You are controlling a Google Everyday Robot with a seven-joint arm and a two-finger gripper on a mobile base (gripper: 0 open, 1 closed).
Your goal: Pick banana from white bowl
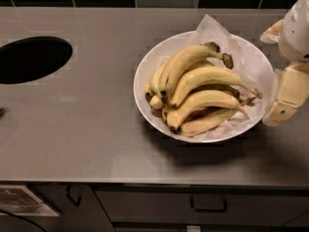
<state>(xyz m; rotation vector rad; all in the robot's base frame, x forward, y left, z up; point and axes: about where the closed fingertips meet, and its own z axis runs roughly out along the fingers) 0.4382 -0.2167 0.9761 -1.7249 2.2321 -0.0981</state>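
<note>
The white bowl (145, 88), lined with crinkled white paper, stands on the grey counter right of centre and holds several yellow bananas. The banana (186, 62) lies on top of the pile, and its thick blackened knobby stem points right toward the far rim. A similar banana (212, 76) with a long thin brown stem lies just below it. My gripper (279, 64) is at the right edge of the view, beside the bowl's right rim. It is open and empty: one cream finger (287, 93) is next to the rim and the other (273, 32) is farther back.
A dark oval hole (31, 59) is cut into the counter at the far left. A dark tiled wall runs along the back. The counter's front edge is near the bottom, with drawers and a handle (207, 208) below it.
</note>
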